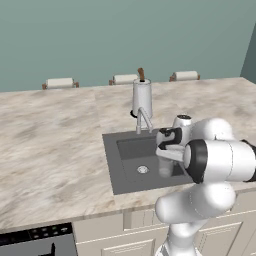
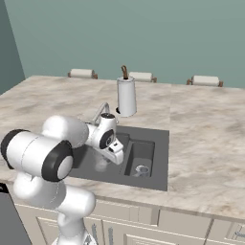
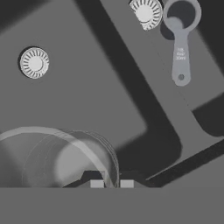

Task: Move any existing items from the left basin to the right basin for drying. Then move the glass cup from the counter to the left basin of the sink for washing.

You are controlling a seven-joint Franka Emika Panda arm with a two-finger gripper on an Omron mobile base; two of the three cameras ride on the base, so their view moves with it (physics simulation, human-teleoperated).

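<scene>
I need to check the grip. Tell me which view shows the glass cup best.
The hand view: the glass cup looms large, its rim pinched between the shut jaws over the left basin. The left base view shows it as a faint cylinder below the hand; in the right base view it is a pale blur.

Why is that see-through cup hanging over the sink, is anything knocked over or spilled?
Nothing is spilled or knocked over. The glass cup is pinched at its rim by the gripper above the left basin, upright, not resting on the bottom. A small grey round object sits in the right basin.
</scene>
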